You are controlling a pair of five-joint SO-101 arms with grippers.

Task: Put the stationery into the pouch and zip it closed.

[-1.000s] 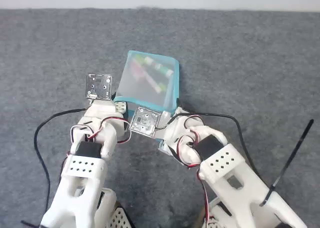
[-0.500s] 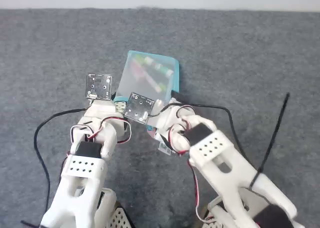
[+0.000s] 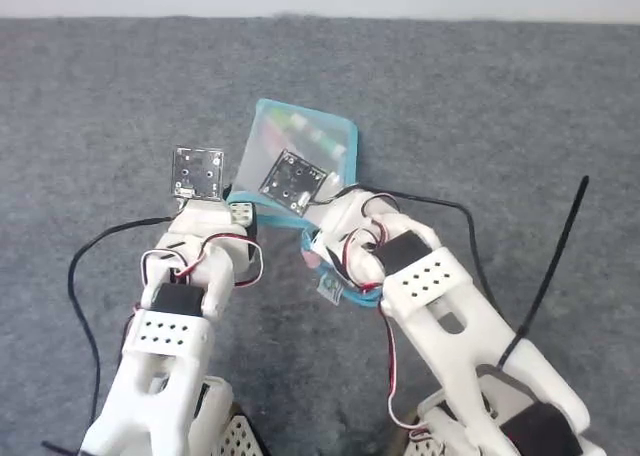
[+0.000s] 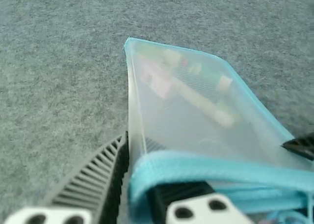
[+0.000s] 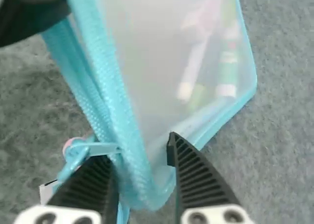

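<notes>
Grey fabric surface (image 3: 500, 96) lies under the see-through pouch (image 3: 300, 141), with the stationery (image 3: 310, 134) inside it. At the pouch's near zip edge I see my left hand (image 4: 147, 170) pinching one corner. My right hand (image 5: 138, 153) pinches the zip beside its blue pull (image 5: 73, 153). A white tag (image 3: 330, 290) hangs there, its print unreadable.

Translucent, turquoise-edged pouch (image 4: 196, 130) on grey carpet (image 3: 520, 106)

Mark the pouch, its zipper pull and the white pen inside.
pouch (image 3: 270, 151): high view, on its translucent face.
zipper pull (image 5: 78, 150): right wrist view, on the teal tab.
white pen (image 4: 201, 102): left wrist view, on its barrel, seen through the pouch wall.
</notes>
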